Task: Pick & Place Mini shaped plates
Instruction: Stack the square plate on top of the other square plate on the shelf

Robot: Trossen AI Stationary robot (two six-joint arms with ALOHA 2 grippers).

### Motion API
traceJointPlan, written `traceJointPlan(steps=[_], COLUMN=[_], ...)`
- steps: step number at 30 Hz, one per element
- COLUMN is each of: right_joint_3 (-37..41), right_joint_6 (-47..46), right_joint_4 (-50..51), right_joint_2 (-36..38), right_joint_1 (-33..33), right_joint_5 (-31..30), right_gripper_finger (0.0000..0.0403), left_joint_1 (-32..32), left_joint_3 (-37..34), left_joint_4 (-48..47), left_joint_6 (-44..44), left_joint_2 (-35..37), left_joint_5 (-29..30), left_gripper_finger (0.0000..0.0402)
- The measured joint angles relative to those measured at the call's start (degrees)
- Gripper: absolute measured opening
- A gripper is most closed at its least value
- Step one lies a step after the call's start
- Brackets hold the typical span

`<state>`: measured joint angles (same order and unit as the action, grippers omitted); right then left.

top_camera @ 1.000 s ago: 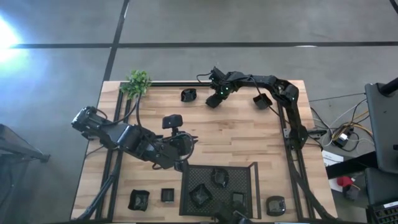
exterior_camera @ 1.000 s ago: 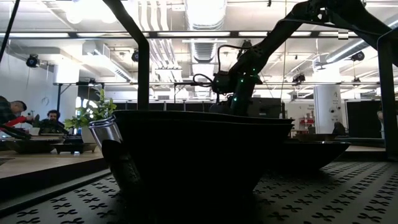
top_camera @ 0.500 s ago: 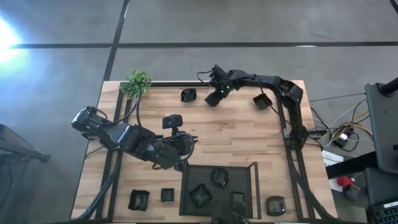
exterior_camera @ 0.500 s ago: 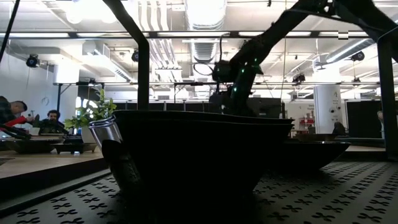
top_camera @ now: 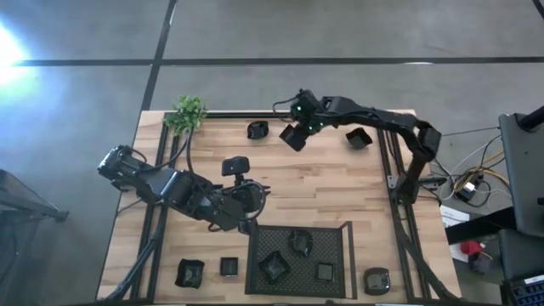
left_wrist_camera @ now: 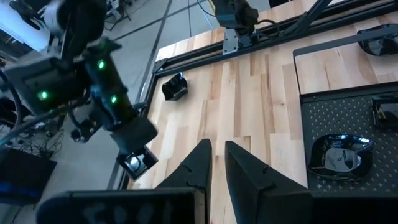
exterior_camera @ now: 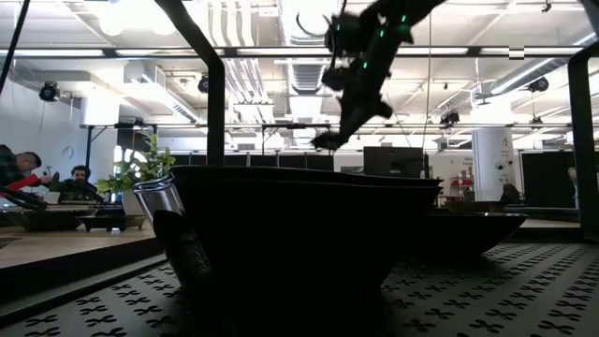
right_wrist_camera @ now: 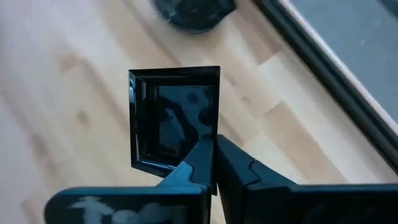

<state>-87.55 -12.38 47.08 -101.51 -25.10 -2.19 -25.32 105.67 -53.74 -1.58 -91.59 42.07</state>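
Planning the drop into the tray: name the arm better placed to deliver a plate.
Right: its gripper holds the square plate above the table. The left gripper rests empty, fingers nearly together, beside the mesh tray.

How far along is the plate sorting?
Done: three mini plates sit in the mesh tray. In hand: the right tool grips a square plate above the table's far side. Left: several plates lie on the table, including one near the plant. Left tool waits by the tray.

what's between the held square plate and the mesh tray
Nothing visible on the table. The right end effector holds the square plate in the air near the far edge; bare wood lies between it and the tray. The left end effector waits at the tray's far-left corner.
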Motion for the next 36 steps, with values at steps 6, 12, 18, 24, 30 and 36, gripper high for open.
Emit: traceJointPlan(steps=[6, 12, 18, 24, 30, 36], right_joint_3=[0.1, 0.2, 0.3, 0.3, 0.2, 0.3], right_joint_6=[-0.5, -2.7, -4.1, -5.6, -7.0, -7.2], right_joint_4=[5.6, 12.2, 15.2, 17.4, 20.2, 20.0], right_joint_2=[4.6, 7.0, 7.7, 8.0, 8.3, 8.3], right_joint_1=[7.8, 17.5, 27.0, 32.7, 37.8, 41.5], right_joint_5=[-2.6, -2.6, -2.5, -2.5, -2.3, -2.3], right_gripper_finger=[0.0008, 0.0008, 0.0008, 0.0008, 0.0008, 0.0008], left_joint_1=[0.0, 0.0, 0.0, 0.0, 0.0, 0.0], left_joint_3=[0.0, 0.0, 0.0, 0.0, 0.0, 0.0], left_joint_4=[-0.1, -0.5, -1.6, -2.4, -2.6, -2.6], left_joint_6=[-0.7, -1.2, -1.6, -3.1, -5.1, -5.3], left_joint_2=[0.0, 0.0, 0.0, 0.0, 0.0, 0.0], left_joint_5=[0.0, 0.0, 0.0, -0.4, -1.1, -1.1], left_gripper_finger=[0.0042, 0.0042, 0.0042, 0.0042, 0.0042, 0.0042])
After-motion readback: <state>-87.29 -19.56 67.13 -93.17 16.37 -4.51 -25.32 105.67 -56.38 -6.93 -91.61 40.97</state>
